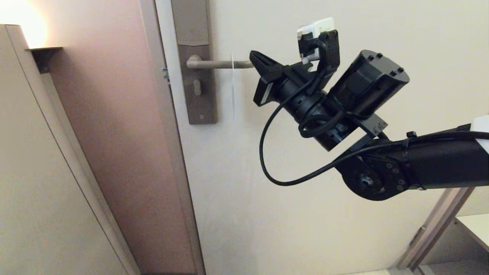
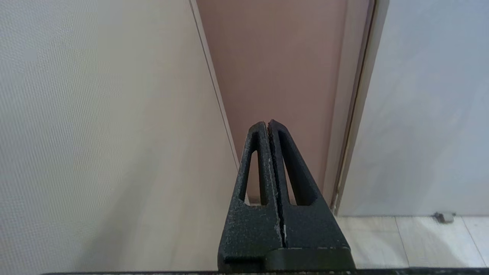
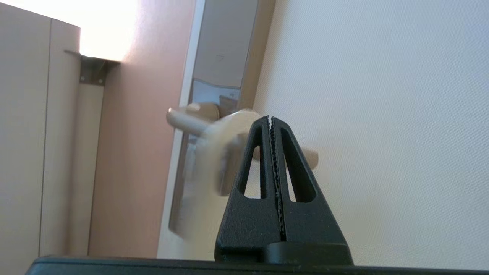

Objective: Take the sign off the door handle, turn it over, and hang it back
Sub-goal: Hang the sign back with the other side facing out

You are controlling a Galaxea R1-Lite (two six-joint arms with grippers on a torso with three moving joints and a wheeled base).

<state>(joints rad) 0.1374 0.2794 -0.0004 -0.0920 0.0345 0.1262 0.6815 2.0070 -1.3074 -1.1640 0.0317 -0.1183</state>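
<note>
One wall lamp (image 1: 21,19) glows at the far left of the head view, above a beige panel (image 1: 34,172). Next comes a brownish strip of wall (image 1: 114,133), then the door frame edge. One pale door (image 1: 305,210) fills the middle and right.

On the door sits one tall narrow plate (image 1: 196,68) with one keyhole (image 1: 196,88). One door handle (image 1: 217,63) runs level from the plate toward the right. One sign (image 1: 233,89) hangs on the handle about midway along it, seen edge-on as a thin pale blurred streak reaching down below the lever. In the right wrist view it is a blurred pale card looped over the handle; no lettering can be read.

The right gripper (image 1: 255,58) is at the free end of the handle, just right of the sign. Its jaws are pressed together with nothing between them, and the sign is not held.

The left gripper (image 2: 268,123) shows only in its own wrist view, pointing at the brownish wall beside the door frame, low over a tiled floor (image 2: 412,240). Its jaws are together and empty.
</note>
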